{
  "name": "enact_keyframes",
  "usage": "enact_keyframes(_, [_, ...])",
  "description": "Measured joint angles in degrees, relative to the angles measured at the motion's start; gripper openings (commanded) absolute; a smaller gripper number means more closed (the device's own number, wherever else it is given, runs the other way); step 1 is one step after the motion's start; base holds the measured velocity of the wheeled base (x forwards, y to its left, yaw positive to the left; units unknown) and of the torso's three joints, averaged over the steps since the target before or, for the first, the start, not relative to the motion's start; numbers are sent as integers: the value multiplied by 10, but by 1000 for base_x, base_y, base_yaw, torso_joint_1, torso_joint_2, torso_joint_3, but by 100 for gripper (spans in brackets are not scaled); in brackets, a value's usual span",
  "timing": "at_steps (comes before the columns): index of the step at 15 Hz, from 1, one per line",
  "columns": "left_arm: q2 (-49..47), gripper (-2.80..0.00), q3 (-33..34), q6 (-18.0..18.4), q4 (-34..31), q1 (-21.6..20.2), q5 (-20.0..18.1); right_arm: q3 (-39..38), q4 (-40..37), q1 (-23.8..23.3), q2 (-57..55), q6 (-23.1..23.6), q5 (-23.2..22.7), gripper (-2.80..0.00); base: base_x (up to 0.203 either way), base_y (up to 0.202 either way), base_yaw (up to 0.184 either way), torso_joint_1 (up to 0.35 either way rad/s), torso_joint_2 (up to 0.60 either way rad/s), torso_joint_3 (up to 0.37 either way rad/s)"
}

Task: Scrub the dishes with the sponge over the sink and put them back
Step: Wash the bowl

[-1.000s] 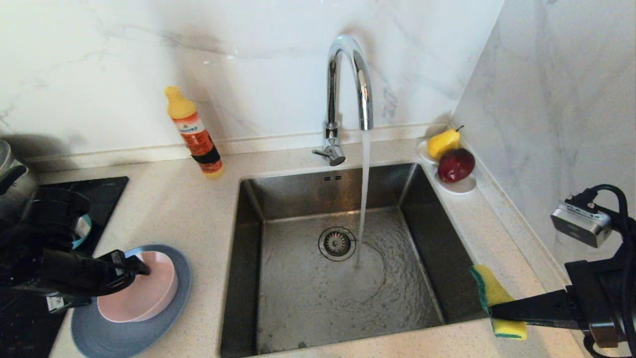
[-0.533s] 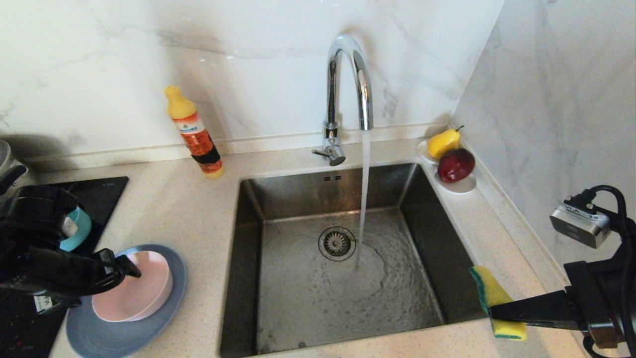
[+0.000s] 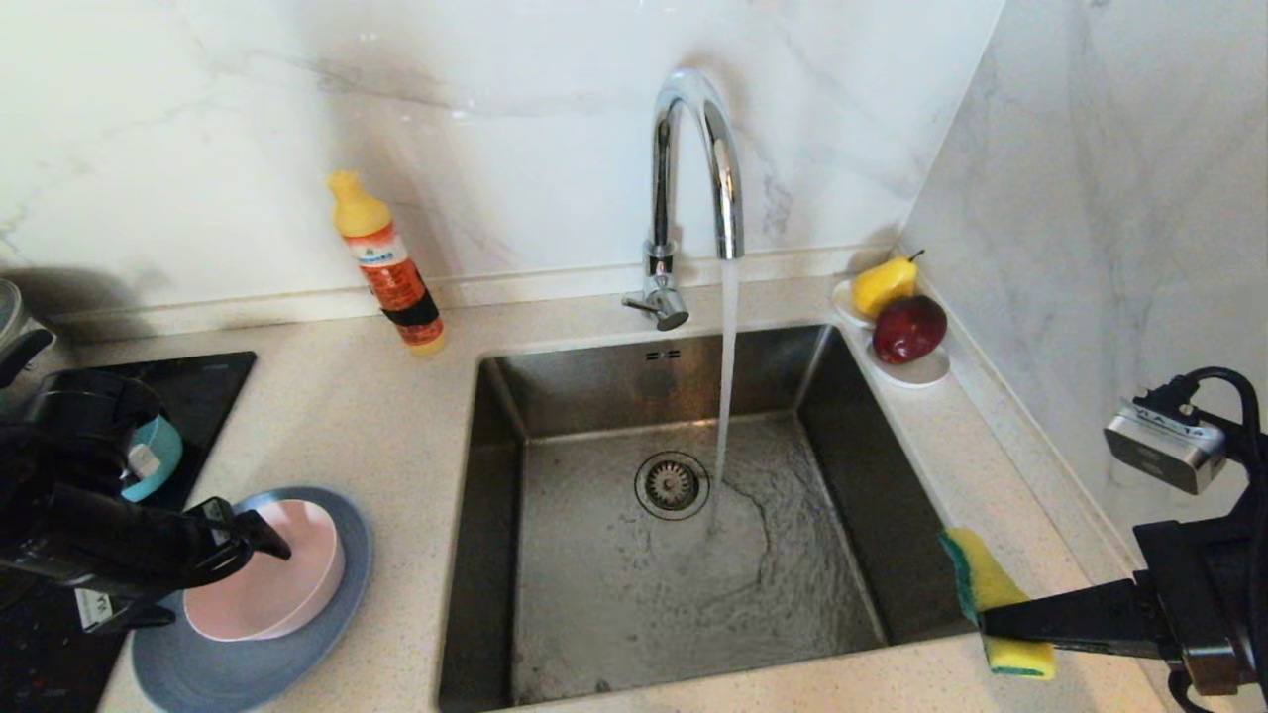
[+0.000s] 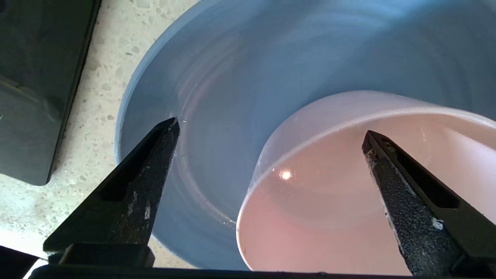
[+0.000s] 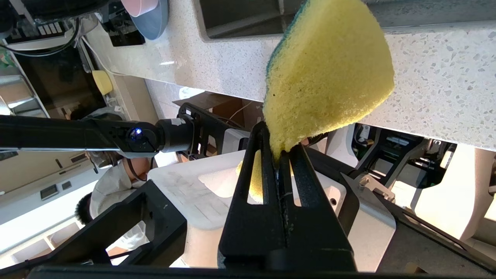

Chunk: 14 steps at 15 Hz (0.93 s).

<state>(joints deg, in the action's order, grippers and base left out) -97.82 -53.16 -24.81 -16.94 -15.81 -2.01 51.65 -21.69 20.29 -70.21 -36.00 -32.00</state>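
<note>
Pink bowl (image 3: 267, 589) is sitting on the blue-grey plate (image 3: 248, 663) at the counter's front-left edge — left gripper (image 3: 243, 535) is straddling its rim wide open, probably lining up a grab — right gripper (image 3: 991, 622) is clamping the sponge (image 3: 991, 594) by the sink (image 3: 684, 555).

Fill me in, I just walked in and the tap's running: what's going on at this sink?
The robot is set up for dishwashing. Its right gripper is shut on a yellow sponge with a green scouring face at the front right corner of the stainless-steel sink. Its left gripper is open, straddling the rim of a pale pink shallow bowl that sits on a wide blue-grey plate on the counter. Nothing is under the water.
</note>
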Motion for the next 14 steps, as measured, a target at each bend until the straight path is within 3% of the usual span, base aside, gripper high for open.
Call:
enact_keyframes(2, [-9,0,-2,1,6,-6,0,-1,0,0,1,0,0,-280,0,0,0,0,0,0])
enact_keyframes(3, [-14,-280,-4,1,7,-10,0,-1,-1,0,1,0,0,-280,0,0,0,0,0,0])
enact_keyframes(14, [-25,-280,-16,4,1,-30,2,0,1,0,-6,1,0,-280,0,0,0,0,0,0])
